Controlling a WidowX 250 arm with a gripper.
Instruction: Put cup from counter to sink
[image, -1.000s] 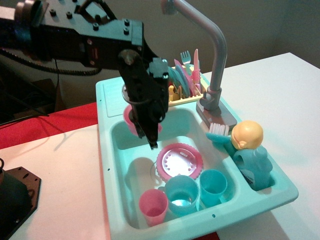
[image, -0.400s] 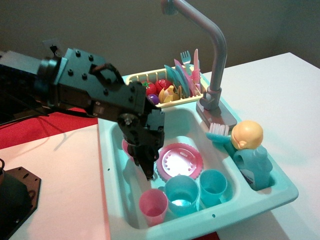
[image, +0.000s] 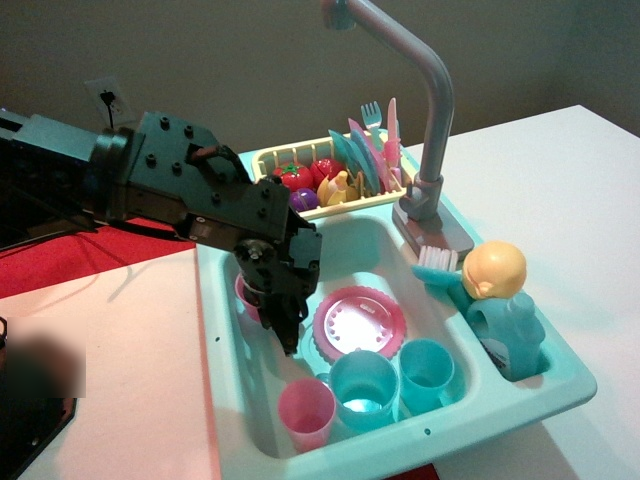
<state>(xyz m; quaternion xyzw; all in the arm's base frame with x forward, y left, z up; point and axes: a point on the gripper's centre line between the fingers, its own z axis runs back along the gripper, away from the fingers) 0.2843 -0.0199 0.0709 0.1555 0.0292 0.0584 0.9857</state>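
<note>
Your gripper (image: 285, 325) reached down inside the sink (image: 440, 415), its dark fingers pointing at the basin floor and clamped on the pink cup (image: 246, 296), whose rim showed just at the gripper's nine o'clock side, against the basin's left wall. Whether the cup was resting on the floor or hanging just above it could not be told, because the arm hid its base. It had evidently been brought low so the cup would settle rather than drop.

At the gripper's three o'clock lay a pink plate (image: 360, 322), flat on the basin floor and close to the fingertips. Toward five o'clock stood two turquoise cups (image: 363, 390), side by side, and at six o'clock a pink tumbler (image: 306, 412); the free patch of floor at the left was probably why you came down there.

Farther out, at one o'clock, the yellow dish rack (image: 330, 180) held plates and cutlery, and the grey faucet (image: 432, 110) arched over the basin. At three o'clock a soap bottle (image: 505, 320) and brush (image: 436, 262) sat on the counter (image: 560, 375). Letting go looked like the step remaining.
</note>
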